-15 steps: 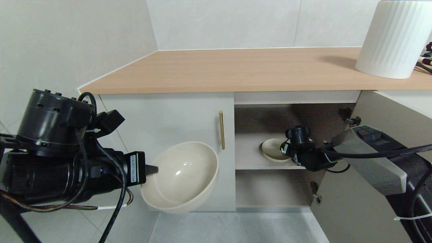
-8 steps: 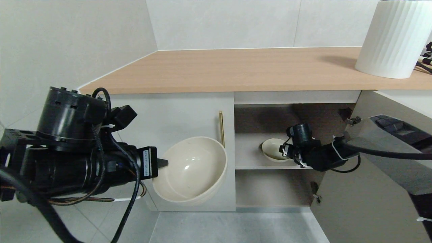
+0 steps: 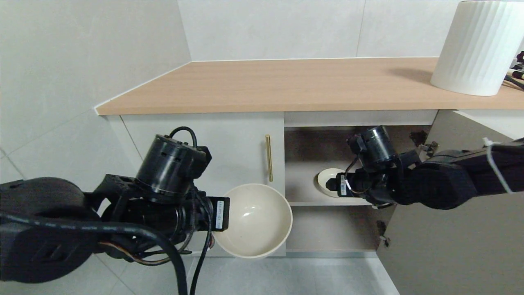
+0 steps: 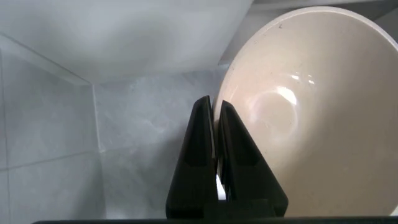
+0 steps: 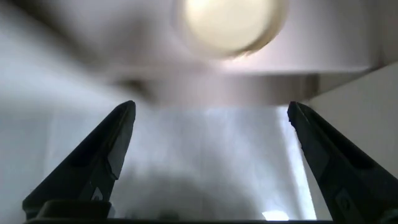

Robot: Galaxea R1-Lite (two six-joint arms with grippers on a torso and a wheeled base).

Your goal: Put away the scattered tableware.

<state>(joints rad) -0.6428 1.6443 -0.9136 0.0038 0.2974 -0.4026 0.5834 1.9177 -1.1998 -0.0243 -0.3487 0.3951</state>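
A large cream bowl (image 3: 254,221) hangs in front of the cabinet's closed left door, low and close to the opening. My left gripper (image 3: 223,213) is shut on its rim; the left wrist view shows the fingers (image 4: 214,102) pinching the edge of the bowl (image 4: 298,112). A small cream bowl (image 3: 327,180) rests on the cabinet's upper shelf (image 3: 303,192). My right gripper (image 3: 342,186) hovers just in front of it, open and holding nothing. The right wrist view shows its gripper (image 5: 211,118) spread wide, with the small bowl (image 5: 230,22) beyond the fingertips.
The cabinet's right door (image 3: 442,246) stands open; the left door has a gold handle (image 3: 268,157). A lower shelf (image 3: 331,229) sits under the upper one. On the wooden countertop (image 3: 286,86) a white ribbed container (image 3: 475,45) stands at the far right.
My left arm has carried the large bowl rightward and lower, toward the cabinet opening. The right arm has swung upward and its wrist has turned; the small bowl stays on the shelf.
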